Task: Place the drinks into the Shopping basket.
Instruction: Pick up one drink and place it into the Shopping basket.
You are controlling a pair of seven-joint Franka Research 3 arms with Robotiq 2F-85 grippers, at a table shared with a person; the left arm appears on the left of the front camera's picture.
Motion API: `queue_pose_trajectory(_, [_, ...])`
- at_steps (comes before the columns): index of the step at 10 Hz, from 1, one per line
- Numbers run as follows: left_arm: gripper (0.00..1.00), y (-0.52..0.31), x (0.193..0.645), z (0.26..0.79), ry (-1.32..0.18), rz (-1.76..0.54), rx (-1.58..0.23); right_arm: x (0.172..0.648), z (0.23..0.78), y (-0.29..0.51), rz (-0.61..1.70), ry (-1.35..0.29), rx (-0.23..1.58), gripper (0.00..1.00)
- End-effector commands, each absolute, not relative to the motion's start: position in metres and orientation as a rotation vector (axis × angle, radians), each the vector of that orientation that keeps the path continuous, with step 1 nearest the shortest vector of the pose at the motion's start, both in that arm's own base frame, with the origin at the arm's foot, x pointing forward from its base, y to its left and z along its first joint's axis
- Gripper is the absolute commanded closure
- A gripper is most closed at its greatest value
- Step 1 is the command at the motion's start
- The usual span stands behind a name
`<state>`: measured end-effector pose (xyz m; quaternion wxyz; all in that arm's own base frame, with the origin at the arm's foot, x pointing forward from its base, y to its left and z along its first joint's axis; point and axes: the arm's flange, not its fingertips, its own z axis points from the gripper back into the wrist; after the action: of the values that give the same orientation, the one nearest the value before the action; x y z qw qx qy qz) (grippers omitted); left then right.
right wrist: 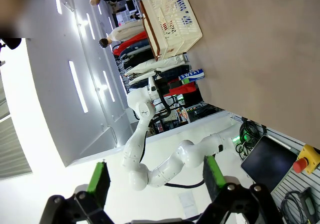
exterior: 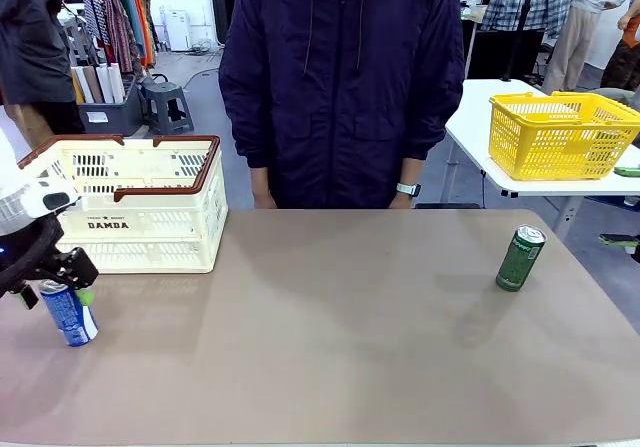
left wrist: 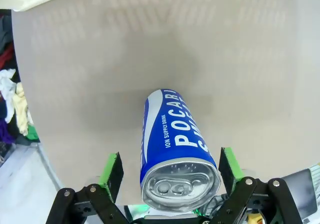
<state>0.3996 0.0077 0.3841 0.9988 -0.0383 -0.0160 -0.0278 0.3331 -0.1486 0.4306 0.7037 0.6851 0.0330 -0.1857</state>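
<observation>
1. The left arm (exterior: 20,207) comes in at the left side of the table (exterior: 350,347) and bends down low. The left gripper (exterior: 55,287) points down over the top of the blue can (exterior: 70,315).
2. In the left wrist view, the left gripper (left wrist: 171,169) has its jaws spread wide. The blue can (left wrist: 172,134) stands between the two green pads (left wrist: 112,170). There is a little gap on one side, so they are not squeezing it.
3. The right gripper (right wrist: 156,176) is turned sideways and points away from the table. Its jaws are spread wide too, with nothing between them.
4. The blue can stands up on the table, near the Shopping basket (exterior: 140,207) and in front of it.
5. The green can (exterior: 521,258) stands up on the right side of the table, well apart from the Shopping basket.
6. The Shopping basket sits at the far left of the table. Its front wall hides most of the inside.
7. A yellow basket (exterior: 560,132) sits on a white table (exterior: 480,117) behind. I cannot tell what is in it.
</observation>
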Motion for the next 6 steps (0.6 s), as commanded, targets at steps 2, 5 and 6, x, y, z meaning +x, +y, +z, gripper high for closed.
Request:
queue_pose_trajectory(2, [1.00, -0.0009, 0.4039, 0.3761, -0.060, -0.065, -0.031, 0.3330, 0.4366, -0.1487, -0.425, 0.088, 1.531, 0.00])
queue_pose_trajectory(5, [1.00, -0.0018, 0.4054, 0.3764, -0.062, -0.060, -0.024, 0.3330, 0.4366, -0.1487, -0.425, 0.088, 1.531, 0.00])
queue_pose_trajectory(6, [1.00, -0.0011, 0.4060, 0.3772, -0.053, -0.050, -0.017, 0.3330, 0.4366, -0.1487, -0.425, 0.088, 1.531, 0.00])
